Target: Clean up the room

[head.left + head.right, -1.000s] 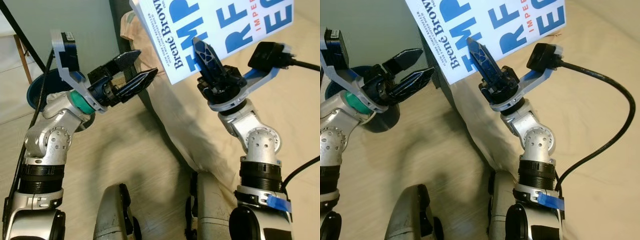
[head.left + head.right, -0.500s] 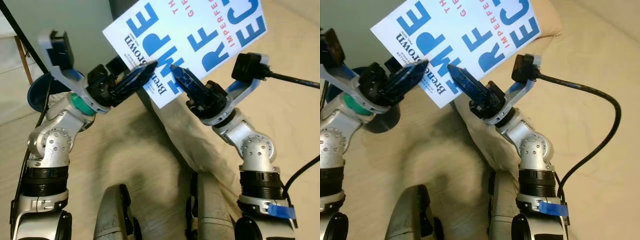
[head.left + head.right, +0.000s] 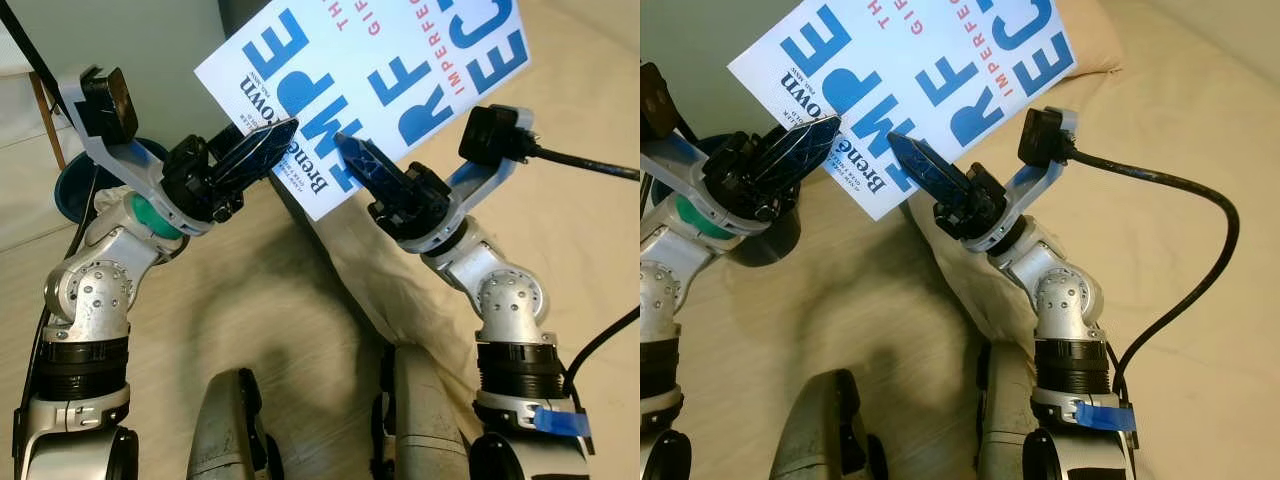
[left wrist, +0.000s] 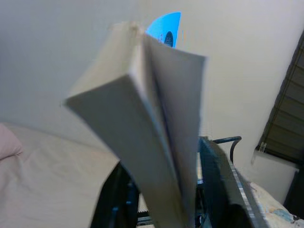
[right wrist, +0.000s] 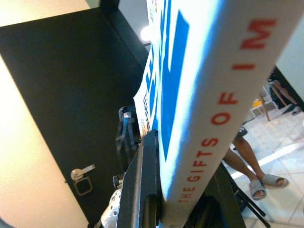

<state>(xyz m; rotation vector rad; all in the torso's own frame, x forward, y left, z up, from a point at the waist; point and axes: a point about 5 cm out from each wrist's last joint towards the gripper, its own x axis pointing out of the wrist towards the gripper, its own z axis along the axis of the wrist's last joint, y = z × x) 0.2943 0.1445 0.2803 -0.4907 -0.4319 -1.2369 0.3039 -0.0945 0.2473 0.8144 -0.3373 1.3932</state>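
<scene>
Looks like a bedroom at home: bed [image 3: 1180, 130] with cream sheets and a pillow [image 3: 1090, 45], dark door [image 5: 57, 95] with lever handle [image 5: 81, 171], window blinds [image 4: 287, 109].

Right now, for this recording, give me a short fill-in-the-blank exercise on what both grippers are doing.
1. Both grippers grip one white and blue ____.
2. The left gripper clamps the book along its ____ edge, at the top end.
3. The right gripper is shut on the book's ____, lettered in red.

Missing words: book; page; spine
</scene>
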